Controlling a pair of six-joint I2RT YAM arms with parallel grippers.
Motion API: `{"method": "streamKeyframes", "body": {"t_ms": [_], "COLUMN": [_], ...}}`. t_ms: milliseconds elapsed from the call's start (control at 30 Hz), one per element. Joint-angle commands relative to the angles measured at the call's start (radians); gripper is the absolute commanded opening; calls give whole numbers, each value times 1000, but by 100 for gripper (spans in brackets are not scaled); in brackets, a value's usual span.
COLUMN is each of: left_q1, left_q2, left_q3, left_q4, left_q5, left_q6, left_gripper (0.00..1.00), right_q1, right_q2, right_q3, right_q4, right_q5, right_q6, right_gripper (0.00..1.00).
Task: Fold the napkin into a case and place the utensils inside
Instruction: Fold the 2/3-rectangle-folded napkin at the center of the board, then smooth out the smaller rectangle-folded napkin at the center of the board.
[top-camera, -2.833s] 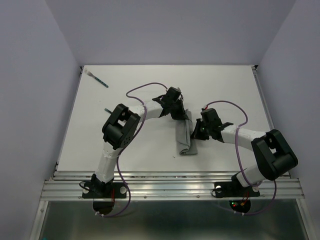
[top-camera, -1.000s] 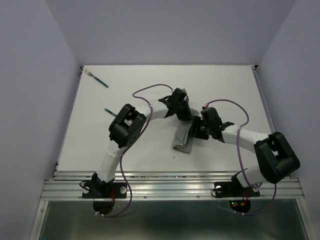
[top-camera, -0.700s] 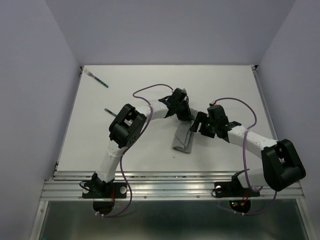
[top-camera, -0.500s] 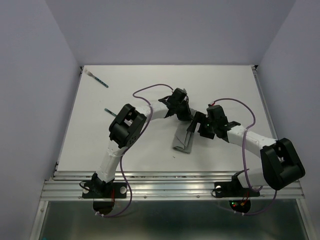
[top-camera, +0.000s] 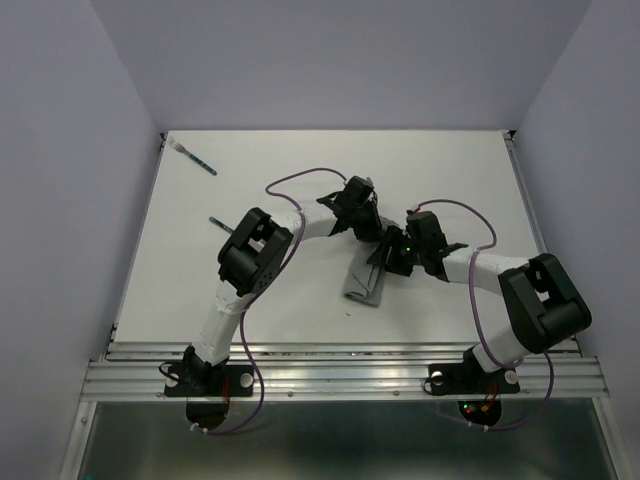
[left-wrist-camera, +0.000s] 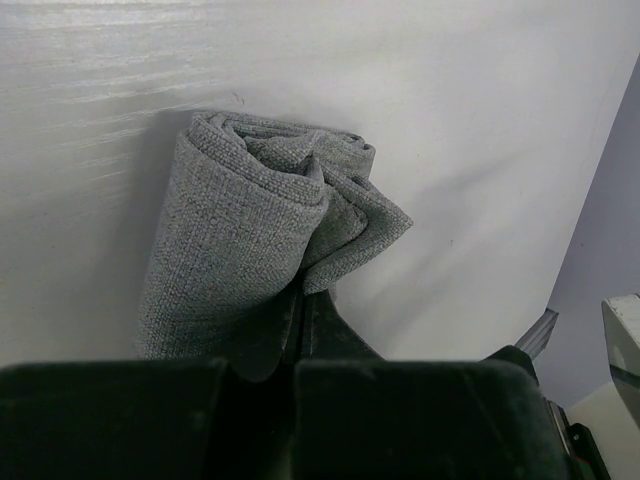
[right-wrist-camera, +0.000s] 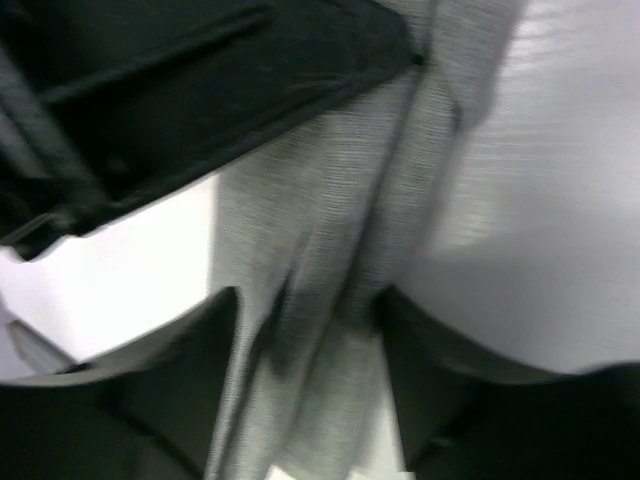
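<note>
The left end effector (left-wrist-camera: 300, 330) was clamped narrow on the napkin (left-wrist-camera: 240, 240), its two dark fingers pinching the cloth near its curled far end, as seen from its own wrist camera. The right end effector (right-wrist-camera: 310, 340) was at the napkin's right edge with its fingers spread to either side of a long fold of the cloth. That view was too blurred to tell whether they pressed on it. The napkin lay as a narrow, layered grey bundle on the white surface (top-camera: 300, 170), and its far end in the left wrist view showed curled layers of cloth. Pale lilac walls (top-camera: 340, 60) enclosed the surface on three sides, and a ribbed metal rail (top-camera: 340, 378) ran along the edge nearer the arm bases than the napkin. A teal-handled utensil (top-camera: 196, 159) lay well apart from the napkin, far off to its upper left near the back corner. A second utensil (top-camera: 221, 222) lay between that one and the napkin, partly hidden by the left arm.
</note>
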Motion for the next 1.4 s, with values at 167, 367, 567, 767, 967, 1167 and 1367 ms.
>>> {"method": "streamKeyframes", "body": {"t_ms": [167,367,567,767,967,1167,1367], "left_q1": [-13,-19,-28,-29,-34,-36,-60], "left_q2": [-33,-62,-131,-223,-372,-484,-447], "left_q3": [39,56,94,102,-48,-359,-474], "left_q4": [-6,-40,-132,-230,-249,-99,17], "left_q5": [-7,-11,-43,-76,-134,-70,-19], "left_q6": [11,53,138,224,255,223,198], "left_gripper": [0,27,62,80,74,14,0], "right_q1": [12,12,12,12,12,12,12], "right_q2": [13,9,13,10,9,1,4], "right_q3": [-78,-90,-99,-102,-102,-96,-87], "right_q4": [12,19,39,44,41,27,16], "right_q5": [56,68,56,57,57,77,79], "right_q6": [54,75,92,97,98,83,74], "right_gripper": [31,11,1,1,1,1,1]}}
